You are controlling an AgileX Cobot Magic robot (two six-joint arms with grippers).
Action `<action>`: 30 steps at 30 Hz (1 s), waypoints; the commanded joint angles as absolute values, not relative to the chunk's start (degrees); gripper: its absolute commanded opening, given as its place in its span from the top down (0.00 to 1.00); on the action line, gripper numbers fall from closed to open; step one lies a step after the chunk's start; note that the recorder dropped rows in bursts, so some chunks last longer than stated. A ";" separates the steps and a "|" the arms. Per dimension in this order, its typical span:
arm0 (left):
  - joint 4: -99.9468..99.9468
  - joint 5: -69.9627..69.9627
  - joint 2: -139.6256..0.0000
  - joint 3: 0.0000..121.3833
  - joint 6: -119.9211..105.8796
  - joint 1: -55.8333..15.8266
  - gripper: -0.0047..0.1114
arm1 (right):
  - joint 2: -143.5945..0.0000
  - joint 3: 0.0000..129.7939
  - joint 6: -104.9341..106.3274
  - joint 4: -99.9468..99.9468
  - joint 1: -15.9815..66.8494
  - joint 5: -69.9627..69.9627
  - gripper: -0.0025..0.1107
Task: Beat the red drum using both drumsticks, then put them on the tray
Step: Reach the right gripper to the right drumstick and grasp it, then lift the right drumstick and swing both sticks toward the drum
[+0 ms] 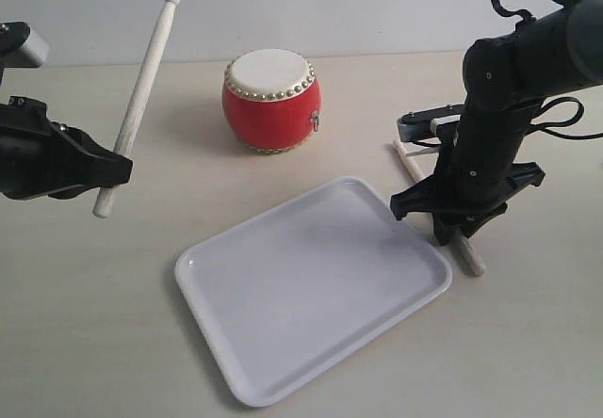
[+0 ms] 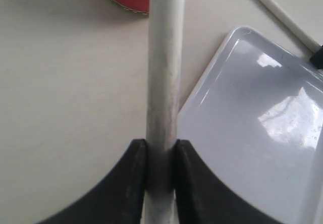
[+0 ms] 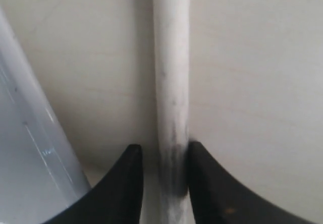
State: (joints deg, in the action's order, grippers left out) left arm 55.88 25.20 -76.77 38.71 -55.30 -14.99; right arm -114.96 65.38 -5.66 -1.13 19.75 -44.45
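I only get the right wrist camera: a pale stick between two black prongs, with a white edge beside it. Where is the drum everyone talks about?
Observer: The red drum stands upright on the table, beyond the far edge of the tray and apart from it.
Visitor: Is there a second stick?
Observer: Yes. The left gripper is clamped on the second drumstick and holds it in the air, tilted, with its bead tip uppermost.
Visitor: Does that white tray hold anything?
Observer: No, nothing lies in it.
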 commanded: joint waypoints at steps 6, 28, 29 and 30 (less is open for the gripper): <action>55.74 25.00 -76.69 38.62 -55.30 -14.94 0.96 | -115.84 65.49 -5.74 -1.92 19.97 -45.49 0.94; 19.45 54.88 -99.95 68.56 -20.96 -15.05 0.96 | -99.35 75.96 3.17 -1.91 19.97 -60.35 0.98; 19.33 54.78 -101.30 69.39 -20.15 -15.30 0.96 | -100.59 77.59 3.17 -0.63 19.97 -61.04 0.98; 19.22 54.78 -102.46 70.17 -19.35 -15.43 0.96 | -102.05 79.28 3.27 0.53 19.97 -62.13 0.98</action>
State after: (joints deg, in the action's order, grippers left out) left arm 20.13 53.34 -99.54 67.74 -22.18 -14.99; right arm -99.51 75.63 2.26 -2.41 19.75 -60.31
